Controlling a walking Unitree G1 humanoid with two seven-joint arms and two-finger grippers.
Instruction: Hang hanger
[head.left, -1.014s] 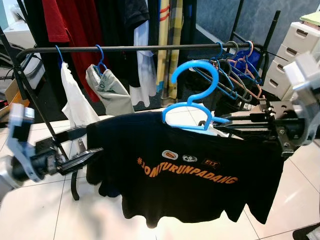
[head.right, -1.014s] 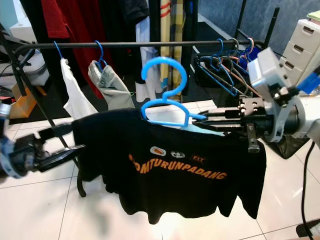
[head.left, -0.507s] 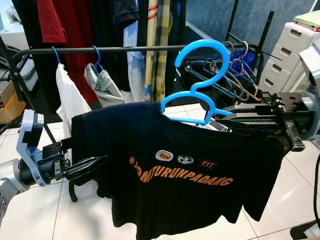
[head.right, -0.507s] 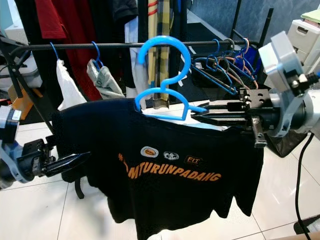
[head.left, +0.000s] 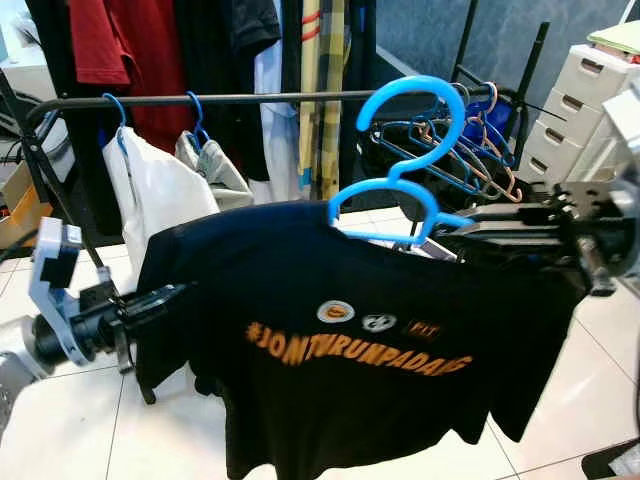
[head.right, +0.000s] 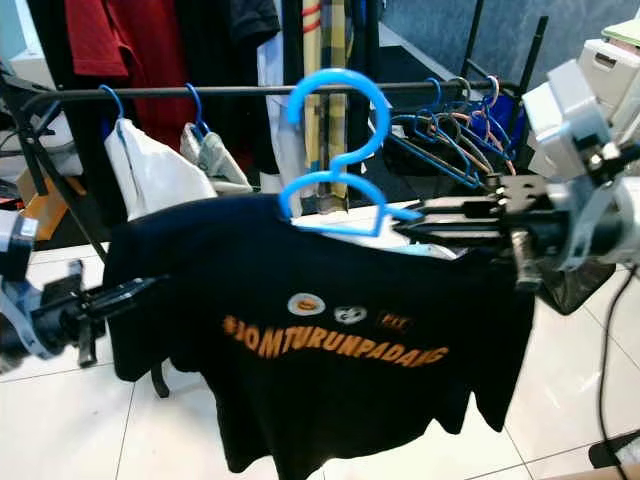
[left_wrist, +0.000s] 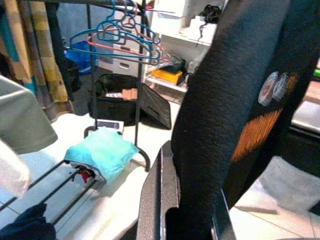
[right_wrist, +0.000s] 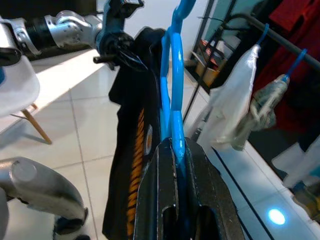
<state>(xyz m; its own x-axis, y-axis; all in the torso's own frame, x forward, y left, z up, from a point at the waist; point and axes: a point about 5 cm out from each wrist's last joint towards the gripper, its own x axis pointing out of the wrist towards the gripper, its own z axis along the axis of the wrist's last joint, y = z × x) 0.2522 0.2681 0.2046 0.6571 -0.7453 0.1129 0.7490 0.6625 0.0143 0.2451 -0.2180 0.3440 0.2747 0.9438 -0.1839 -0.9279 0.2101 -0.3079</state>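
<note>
A blue hanger (head.left: 384, 184) carries a black T-shirt (head.left: 340, 290) with orange lettering. My right gripper (head.left: 460, 228) is shut on the hanger's right arm, as the right wrist view shows, with the hanger (right_wrist: 172, 75) running between the fingers (right_wrist: 150, 200). The hook stands level with the black rail (head.left: 260, 97), in front of it near the middle. My left gripper (head.left: 172, 293) is shut on the shirt's left edge and holds it out sideways. In the left wrist view black fabric (left_wrist: 225, 100) passes between the fingers (left_wrist: 160, 195).
Several empty hangers (head.left: 465, 140) crowd the rail's right end. A white garment (head.left: 155, 190) and a grey one (head.left: 215, 165) hang at its left. More clothes hang behind. White drawers (head.left: 590, 100) stand at the right, and the rack's leg (head.left: 60, 200) at the left.
The hanger's hook has risen from below the rail to level with it. My left gripper has barely moved and still holds the shirt's edge. The white garment has swung out.
</note>
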